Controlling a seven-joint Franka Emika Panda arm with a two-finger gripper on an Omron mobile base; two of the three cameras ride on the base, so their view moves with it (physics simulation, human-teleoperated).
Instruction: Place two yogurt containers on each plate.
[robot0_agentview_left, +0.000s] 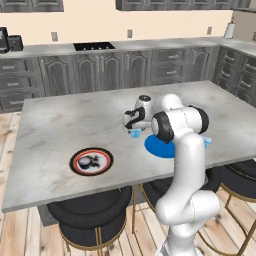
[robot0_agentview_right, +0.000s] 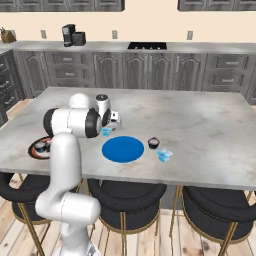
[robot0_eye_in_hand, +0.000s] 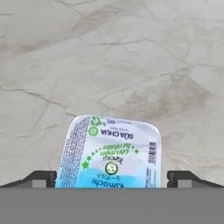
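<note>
Pale blue, the yogurt tub (robot0_eye_in_hand: 109, 153) sits on the counter (robot0_agentview_left: 60, 125) beside the blue plate (robot0_agentview_right: 123, 149), well in from the near edge, between my open gripper (robot0_eye_in_hand: 112, 178) tips, and closing off-centre could skid it away.

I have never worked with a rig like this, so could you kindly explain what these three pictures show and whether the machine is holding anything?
It is a white robot arm on a drivable base in a simulated kitchen. Two pictures come from cameras behind the arm, left and right; the third looks along its gripper. On the marble island lie a blue plate, a red-rimmed patterned plate carrying a dark tub, another dark tub and a pale blue yogurt tub. A second pale blue tub sits between the open fingers; nothing is gripped yet.
</note>
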